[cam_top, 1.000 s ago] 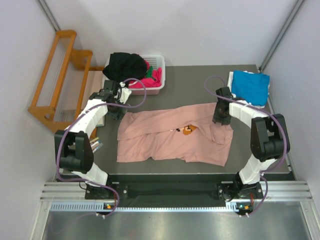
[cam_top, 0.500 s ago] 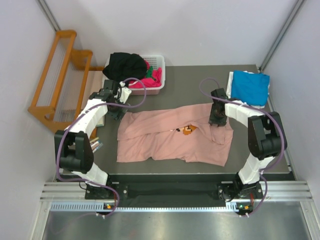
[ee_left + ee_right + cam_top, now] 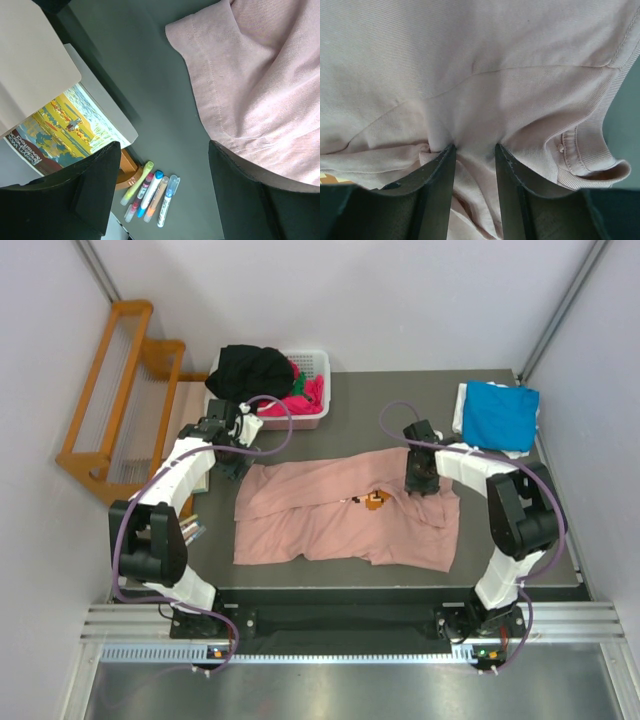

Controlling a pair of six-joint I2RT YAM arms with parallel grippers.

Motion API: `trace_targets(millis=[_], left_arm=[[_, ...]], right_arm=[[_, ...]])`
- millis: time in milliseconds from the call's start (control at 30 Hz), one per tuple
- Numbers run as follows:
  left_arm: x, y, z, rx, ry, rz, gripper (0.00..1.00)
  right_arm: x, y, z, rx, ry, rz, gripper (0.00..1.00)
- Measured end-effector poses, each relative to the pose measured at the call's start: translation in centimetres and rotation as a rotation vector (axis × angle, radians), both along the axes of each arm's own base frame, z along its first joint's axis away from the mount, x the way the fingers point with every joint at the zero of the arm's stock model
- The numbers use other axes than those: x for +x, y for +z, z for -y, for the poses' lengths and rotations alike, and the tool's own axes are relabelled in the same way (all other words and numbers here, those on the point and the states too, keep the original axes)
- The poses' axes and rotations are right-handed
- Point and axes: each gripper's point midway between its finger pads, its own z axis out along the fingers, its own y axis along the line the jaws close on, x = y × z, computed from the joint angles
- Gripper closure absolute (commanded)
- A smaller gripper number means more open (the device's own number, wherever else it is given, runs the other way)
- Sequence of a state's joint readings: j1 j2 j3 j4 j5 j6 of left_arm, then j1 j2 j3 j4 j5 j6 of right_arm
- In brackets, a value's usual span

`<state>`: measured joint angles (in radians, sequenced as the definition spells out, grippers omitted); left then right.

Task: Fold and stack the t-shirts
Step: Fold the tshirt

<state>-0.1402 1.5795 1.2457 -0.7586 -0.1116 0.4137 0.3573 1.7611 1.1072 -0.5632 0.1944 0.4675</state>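
Salmon-pink t-shirt (image 3: pixel 345 515): spread out but crumpled across the middle of the dark table (image 3: pixel 380 400). Its far edge is wrinkled and partly doubled over.
Chest print (image 3: pixel 375 501): small, orange and dark, showing near the shirt's centre.
Ribbed collar (image 3: pixel 585 162): in the right wrist view it curls up just right of the gripper fingers.
Right gripper (image 3: pixel 475 150): part open, fingertips resting on the salmon-pink t-shirt near its far right part. The cloth is loose between the two fingers (image 3: pixel 437 185).
Left gripper (image 3: pixel 165 147): jaws spread wide with nothing in them, over bare table just beside the shirt's hemmed far-left corner.
Bright blue t-shirt (image 3: pixel 500 412): folded at the table's far right corner, well apart from the pink one.
White slatted basket (image 3: pixel 318 365): at the table's far left.
Black t-shirt (image 3: pixel 255 368): heaped over the basket's left side.
Magenta cloth (image 3: pixel 305 398): inside the basket, with a bit of green cloth (image 3: pixel 296 375) beside it.
Marker pens (image 3: pixel 150 192): several lying side by side in the left wrist view, near a colourful printed booklet (image 3: pixel 65 125).
Wooden rack (image 3: pixel 110 390): left of the table, against the wall.
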Motion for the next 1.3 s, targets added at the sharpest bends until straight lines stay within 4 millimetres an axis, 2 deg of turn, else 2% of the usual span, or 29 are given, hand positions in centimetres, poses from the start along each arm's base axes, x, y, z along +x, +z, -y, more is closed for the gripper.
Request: trace_targets(millis=[667, 833, 1067, 1300], left_arm=[[0.0, 0.0, -0.1, 0.006, 0.002, 0.001, 0.25], [0.0, 0.0, -0.2, 0.008, 0.003, 0.001, 0.25], [-0.1, 0.3, -0.2, 0.009, 0.001, 0.007, 0.25], [-0.1, 1.3, -0.2, 0.008, -0.003, 0.035, 0.25]], right_arm=[[-0.5, -0.2, 0.9, -0.033, -0.021, 0.015, 0.62], [-0.5, -0.3, 2.0, -0.024, -0.061, 0.026, 0.64], [0.3, -0.3, 5.2, 0.049, -0.212, 0.047, 0.65], [0.4, -0.2, 5.5, 0.082, -0.244, 0.055, 0.67]])
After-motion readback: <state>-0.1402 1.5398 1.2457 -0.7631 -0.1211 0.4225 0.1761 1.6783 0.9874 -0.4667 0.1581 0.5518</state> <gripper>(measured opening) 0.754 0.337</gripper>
